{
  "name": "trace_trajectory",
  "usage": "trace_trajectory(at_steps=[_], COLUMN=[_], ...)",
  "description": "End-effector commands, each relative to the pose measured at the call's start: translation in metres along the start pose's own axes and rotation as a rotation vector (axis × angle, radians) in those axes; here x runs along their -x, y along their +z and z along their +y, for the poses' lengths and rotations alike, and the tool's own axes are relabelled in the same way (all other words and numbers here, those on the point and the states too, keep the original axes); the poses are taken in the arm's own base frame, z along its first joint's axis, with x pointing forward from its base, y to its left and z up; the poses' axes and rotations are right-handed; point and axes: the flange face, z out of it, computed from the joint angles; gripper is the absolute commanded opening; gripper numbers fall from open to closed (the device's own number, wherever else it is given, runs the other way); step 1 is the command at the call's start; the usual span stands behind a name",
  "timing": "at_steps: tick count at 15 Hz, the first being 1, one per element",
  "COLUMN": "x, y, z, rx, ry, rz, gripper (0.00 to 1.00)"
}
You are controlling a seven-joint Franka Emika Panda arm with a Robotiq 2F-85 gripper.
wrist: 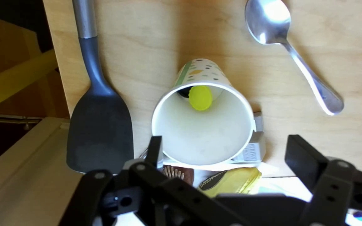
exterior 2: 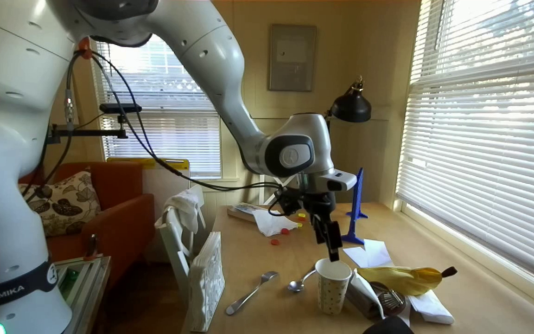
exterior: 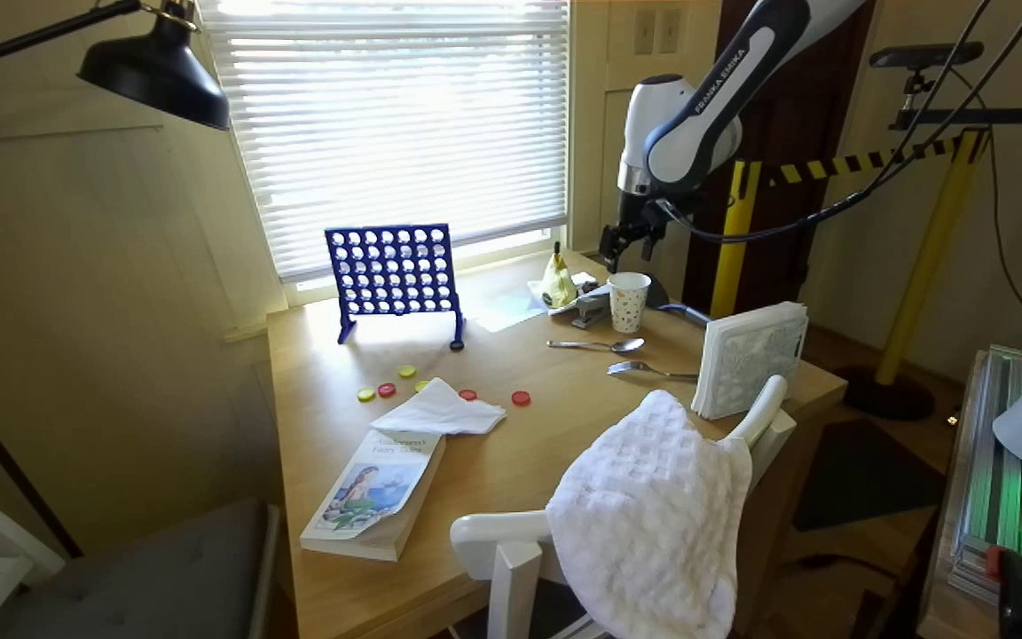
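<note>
1. Upper left of the frame, and there hangs a black lamp
2. Lower left now: a book lies face up on the table, a white napkin right at its upper end
3. Left of centre, a blue game rack stands upright, red and yellow discs scattered lower down
4. Just right of centre, a yellow pouch, and below it a spoon lying flat
5. And here is the gripper, hanging close above a paper cup, its jaws spread wide apart
6. That paper cup stands upright on the table, right of centre; look down in the wrist view and a yellow disc rests inside, something dark next to it, too hidden to name
7. Below the cup a fork lies flat, and at the bottom of the frame a white towel drapes over a chair
8. Further right, an upright white stack stands near the table's edge
</note>
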Motion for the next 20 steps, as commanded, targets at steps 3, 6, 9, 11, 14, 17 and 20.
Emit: trace_trajectory(at_steps=[3,6,9,11,14,17,20], x=[0.014,0.034,0.047,0.047,0.052,0.047,0.041], y=[-0.007,-0.003,-0.009,-0.02,-0.026,-0.031,-0.019], z=[-0.046,-0.103,-0.149,-0.176,-0.179,-0.186,-0.187], rx=[-0.053,-0.042,-0.012,0.031,0.045,0.066,0.068], ry=[-0.1,-0.274,-0.443,-0.542,-0.5,-0.507,-0.559], rz=[-0.045,-0.127,-0.145,-0.127,-0.125,-0.118,-0.128], gripper=[1.0,1.0,1.0,1.0,1.0,1.0,1.0])
